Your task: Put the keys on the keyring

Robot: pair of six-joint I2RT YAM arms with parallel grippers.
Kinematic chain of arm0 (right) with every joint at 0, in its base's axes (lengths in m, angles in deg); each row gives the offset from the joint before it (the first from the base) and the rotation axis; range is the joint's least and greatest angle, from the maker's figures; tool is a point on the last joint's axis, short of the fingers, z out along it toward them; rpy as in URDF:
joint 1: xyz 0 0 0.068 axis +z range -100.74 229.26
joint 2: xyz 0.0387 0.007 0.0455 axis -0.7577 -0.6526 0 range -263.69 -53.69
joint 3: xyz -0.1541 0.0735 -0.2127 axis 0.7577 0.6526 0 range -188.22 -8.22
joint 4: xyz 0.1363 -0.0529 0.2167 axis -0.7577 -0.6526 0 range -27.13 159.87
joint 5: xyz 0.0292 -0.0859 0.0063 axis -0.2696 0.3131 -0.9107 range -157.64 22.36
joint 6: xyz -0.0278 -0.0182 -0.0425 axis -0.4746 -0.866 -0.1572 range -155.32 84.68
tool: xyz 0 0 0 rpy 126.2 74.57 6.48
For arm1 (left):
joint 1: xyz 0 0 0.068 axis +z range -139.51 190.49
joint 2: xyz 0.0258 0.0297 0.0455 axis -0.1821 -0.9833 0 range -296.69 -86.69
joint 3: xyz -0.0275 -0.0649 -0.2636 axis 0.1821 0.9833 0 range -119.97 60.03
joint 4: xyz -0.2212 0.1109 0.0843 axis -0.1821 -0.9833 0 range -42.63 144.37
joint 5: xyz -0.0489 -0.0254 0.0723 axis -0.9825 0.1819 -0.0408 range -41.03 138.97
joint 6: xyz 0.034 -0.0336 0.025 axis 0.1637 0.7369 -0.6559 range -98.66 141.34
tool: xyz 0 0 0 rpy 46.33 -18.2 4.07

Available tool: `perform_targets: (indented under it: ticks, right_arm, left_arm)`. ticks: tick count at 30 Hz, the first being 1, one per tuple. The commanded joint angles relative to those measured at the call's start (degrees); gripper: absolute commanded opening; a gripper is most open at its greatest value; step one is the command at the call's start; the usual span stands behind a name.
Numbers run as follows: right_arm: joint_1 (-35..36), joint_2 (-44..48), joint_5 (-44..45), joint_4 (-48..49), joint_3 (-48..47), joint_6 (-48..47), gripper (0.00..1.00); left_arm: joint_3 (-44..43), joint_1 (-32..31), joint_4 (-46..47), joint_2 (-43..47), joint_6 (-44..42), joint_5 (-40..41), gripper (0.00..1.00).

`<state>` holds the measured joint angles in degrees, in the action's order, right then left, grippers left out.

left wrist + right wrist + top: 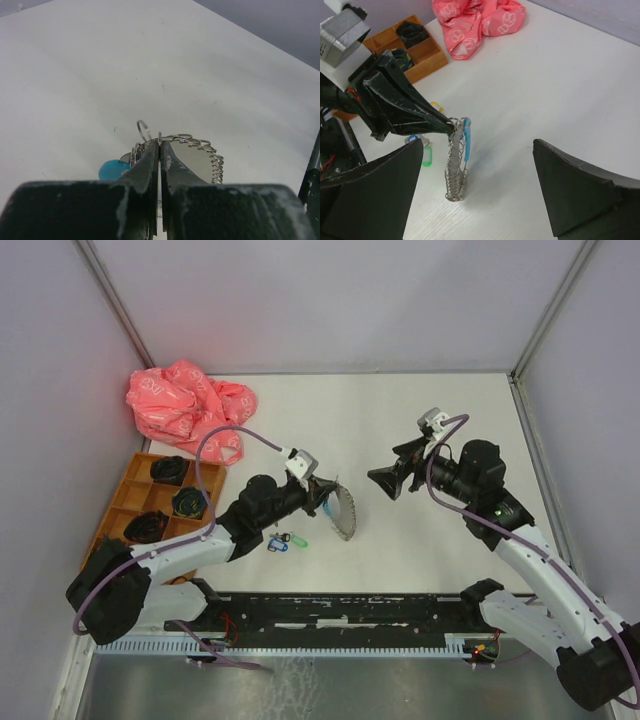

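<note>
The keyring (345, 510) is a loop of coiled silver wire with a light-blue piece (466, 137) on it. It hangs upright with its lower end above the white table. My left gripper (326, 496) is shut on its top wire, seen close in the left wrist view (160, 144), where the coil (212, 157) curves off to the right. Loose keys (285, 541) lie on the table just left of the ring, with a green tag (426, 156), a blue one (412, 139) and a yellow one (436, 106). My right gripper (385, 483) hangs open a short way right of the ring, its fingers (570, 190) wide apart and empty.
A crumpled pink bag (185, 405) lies at the back left. An orange wooden tray (128, 492) with dark items in its compartments sits at the left edge. A black rail (340, 608) runs along the near edge between the arm bases.
</note>
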<state>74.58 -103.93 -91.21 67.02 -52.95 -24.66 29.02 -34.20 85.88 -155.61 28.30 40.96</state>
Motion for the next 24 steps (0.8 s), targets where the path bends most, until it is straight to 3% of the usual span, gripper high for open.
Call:
perform_targets:
  ticks: [1, 8, 15, 24]
  right_arm:
    - [-0.13, -3.18, -12.75, 4.69, 0.54, -4.42, 0.97]
    - [2.92, -9.01, -18.87, 9.64, 2.95, -10.68, 0.86]
    - [5.99, -14.63, -23.41, 5.21, -1.01, -20.84, 0.8]
    - [6.02, -16.49, -26.97, 4.23, -2.21, -26.68, 0.66]
  left_arm:
    - [4.68, 0.39, 20.23, 1.96, -0.42, -4.07, 0.03]
    - [7.75, 0.35, 22.11, 2.38, -3.41, -8.5, 0.03]
    - [7.6, 0.46, 21.76, 3.13, -6.82, -11.75, 0.03]
    - [8.27, 0.39, 21.52, 4.42, -9.38, -12.56, 0.03]
